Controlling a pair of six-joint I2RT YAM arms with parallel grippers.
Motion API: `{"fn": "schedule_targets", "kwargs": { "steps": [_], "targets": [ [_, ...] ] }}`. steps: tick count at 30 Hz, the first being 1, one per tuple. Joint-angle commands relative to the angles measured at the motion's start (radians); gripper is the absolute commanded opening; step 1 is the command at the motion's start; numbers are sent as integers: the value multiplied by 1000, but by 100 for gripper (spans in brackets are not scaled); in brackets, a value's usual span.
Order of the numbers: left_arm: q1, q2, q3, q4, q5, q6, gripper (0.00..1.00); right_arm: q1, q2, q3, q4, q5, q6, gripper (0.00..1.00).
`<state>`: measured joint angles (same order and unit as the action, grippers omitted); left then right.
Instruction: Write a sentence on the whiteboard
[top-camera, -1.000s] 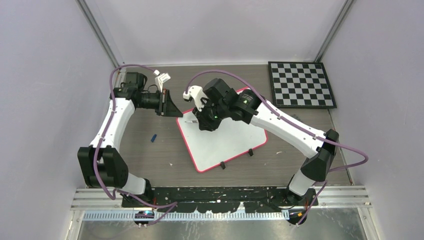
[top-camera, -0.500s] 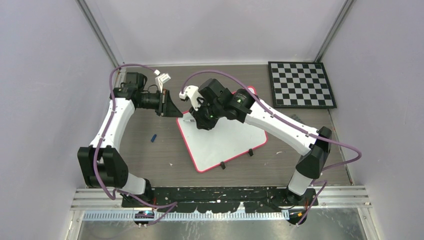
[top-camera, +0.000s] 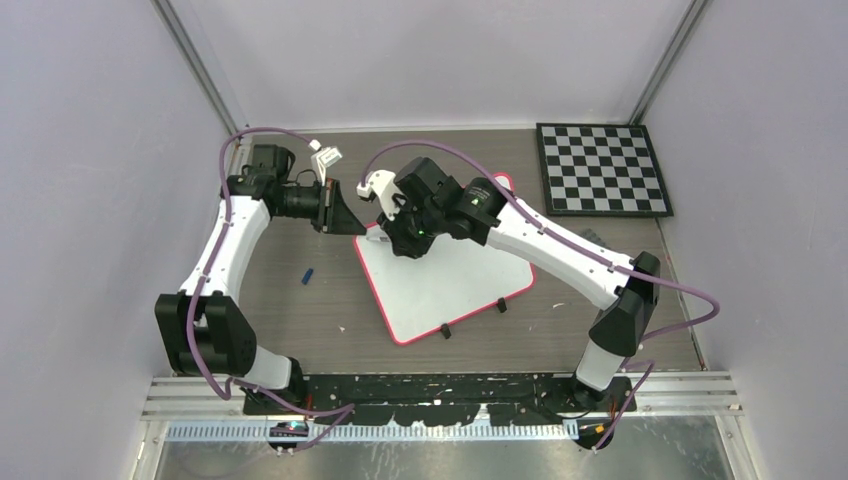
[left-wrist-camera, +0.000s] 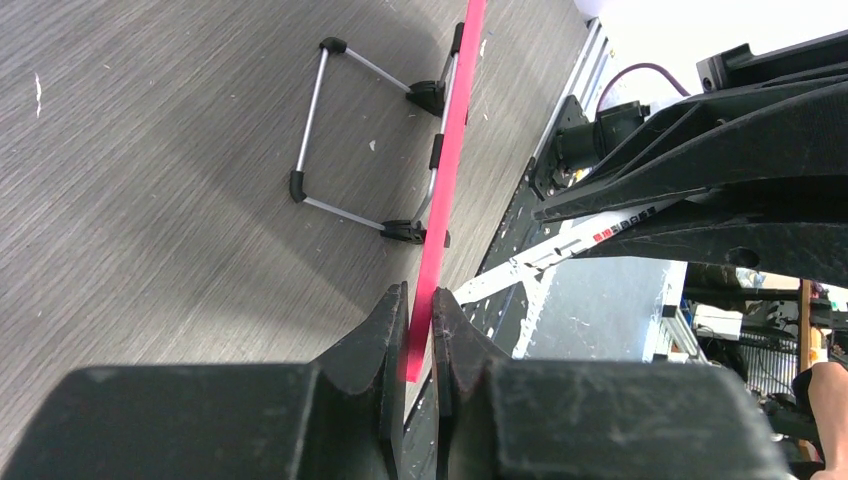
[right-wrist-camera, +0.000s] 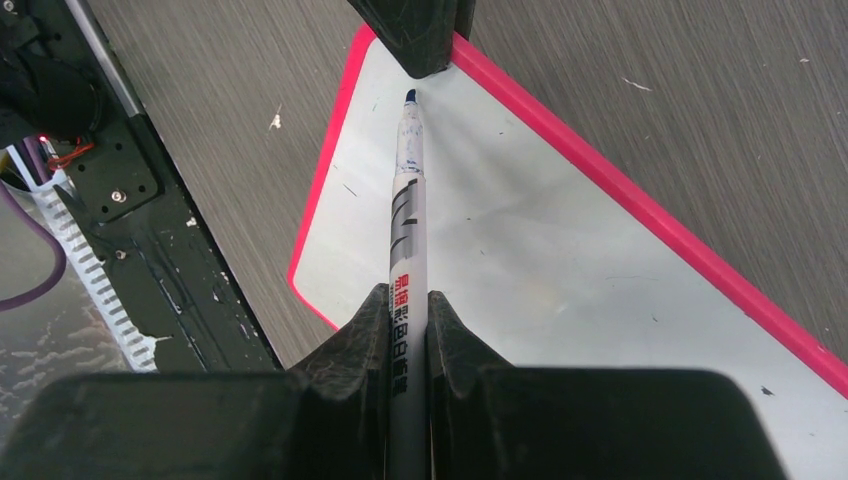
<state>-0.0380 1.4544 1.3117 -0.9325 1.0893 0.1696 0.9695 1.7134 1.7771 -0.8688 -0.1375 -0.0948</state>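
Note:
The whiteboard (top-camera: 450, 280) lies tilted on the table, white with a red-pink rim. My left gripper (top-camera: 350, 222) is shut on its far left corner. In the left wrist view the rim (left-wrist-camera: 447, 160) runs edge-on between my jaws (left-wrist-camera: 418, 325). My right gripper (top-camera: 405, 243) hovers over that same corner, shut on a grey and white marker (right-wrist-camera: 407, 230). The marker's blue tip points at the board surface (right-wrist-camera: 570, 250) close to the left gripper's fingers (right-wrist-camera: 420, 35); I cannot tell if it touches. No sentence shows on the visible board.
A black-and-white checkerboard (top-camera: 602, 168) lies at the back right. A small blue cap (top-camera: 308, 275) lies on the table left of the board. Two black clips (top-camera: 445, 330) sit on the board's near edge. A wire stand (left-wrist-camera: 340, 130) shows under the board.
My right gripper has moved a little left and back with the marker, towards the board's far left corner. The left arm and the board have not moved.

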Motion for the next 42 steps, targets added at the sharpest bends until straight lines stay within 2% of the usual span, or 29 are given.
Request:
{"fn": "schedule_targets", "kwargs": {
  "steps": [1, 22, 32, 42],
  "targets": [
    [-1, -23, 14, -5, 17, 11, 0, 7, 1, 31, 37, 21, -6, 0],
    [-5, -20, 11, -6, 10, 15, 0, 7, -56, -119, 32, -23, 4, 0],
    [-10, -17, 13, -9, 10, 19, 0, 6, -68, -21, 23, -55, 10, 0],
    [-10, -28, 8, -8, 8, 21, 0, -1, -27, 34, 31, 24, 9, 0]
  ]
}}
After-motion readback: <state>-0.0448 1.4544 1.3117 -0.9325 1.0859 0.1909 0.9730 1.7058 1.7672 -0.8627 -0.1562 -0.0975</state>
